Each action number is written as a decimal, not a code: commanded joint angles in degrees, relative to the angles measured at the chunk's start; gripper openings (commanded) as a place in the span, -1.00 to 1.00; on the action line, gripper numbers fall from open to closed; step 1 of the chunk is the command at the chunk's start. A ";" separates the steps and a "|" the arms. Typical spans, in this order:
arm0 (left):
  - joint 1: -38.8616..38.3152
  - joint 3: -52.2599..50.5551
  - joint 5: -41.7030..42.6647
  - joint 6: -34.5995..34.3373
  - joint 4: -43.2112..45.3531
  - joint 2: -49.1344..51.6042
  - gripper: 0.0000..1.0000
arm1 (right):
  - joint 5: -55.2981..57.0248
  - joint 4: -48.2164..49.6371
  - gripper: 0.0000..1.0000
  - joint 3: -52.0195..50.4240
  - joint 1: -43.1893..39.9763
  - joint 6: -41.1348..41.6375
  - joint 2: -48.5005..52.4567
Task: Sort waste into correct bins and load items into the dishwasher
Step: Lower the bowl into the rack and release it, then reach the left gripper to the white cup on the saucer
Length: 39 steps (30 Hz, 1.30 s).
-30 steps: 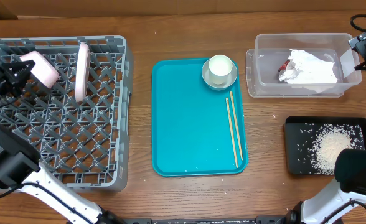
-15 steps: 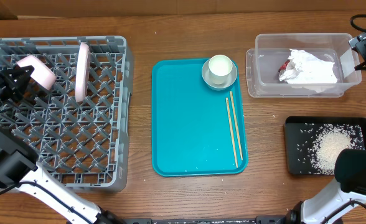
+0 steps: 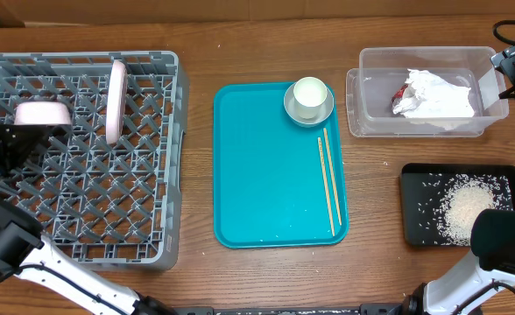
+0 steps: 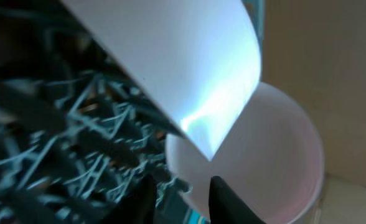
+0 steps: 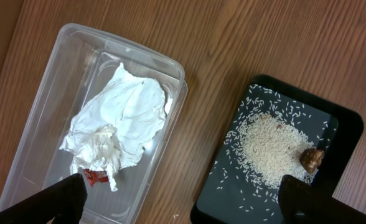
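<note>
Your left gripper (image 4: pixel 183 186) is at the small bowl (image 3: pixel 43 113) in the dish rack (image 3: pixel 174 157), left of the teal tray (image 3: pixel 266 175). The bowl's rim lies just beyond its slightly parted fingers, and they do not grip it. The plate (image 3: pixel 116 101) stands on edge in the rack, nearer the tray. At the tray's top right corner the cup (image 3: pixel 310 94) sits in the saucer-bowl (image 3: pixel 326 114), with the chopsticks (image 3: pixel 329 179) just below. Right of the tray, your right gripper (image 5: pixel 180 183) hangs spread wide and empty over the clear tub (image 3: pixel 363 114) and the black tray (image 3: pixel 411 210) of rice (image 3: pixel 463 214).
</note>
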 commanded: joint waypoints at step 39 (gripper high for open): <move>-13.11 2.01 -51.63 -30.32 5.20 -15.78 -0.92 | 0.59 0.04 1.00 0.48 -0.17 -0.20 -0.90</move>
